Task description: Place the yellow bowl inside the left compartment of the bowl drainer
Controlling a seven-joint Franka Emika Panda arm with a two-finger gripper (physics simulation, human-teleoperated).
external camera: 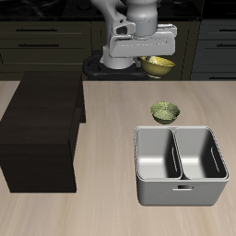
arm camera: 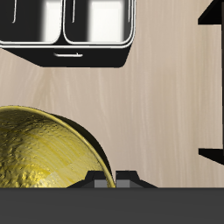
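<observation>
My gripper hangs high above the back of the table, shut on the rim of the yellow bowl, which is lifted clear of the surface. Up close in the wrist view, the mottled yellow bowl sits against a fingertip. The light-grey bowl drainer stands near the table's front edge, well below and forward of the gripper. Its left compartment and the other well are both empty. The wrist view shows the drainer some way off across bare table.
An olive-green bowl rests on the table between the gripper and the drainer, just behind the drainer's back rim. A large dark brown-black box stands on the other half of the table; its edge shows in the wrist view.
</observation>
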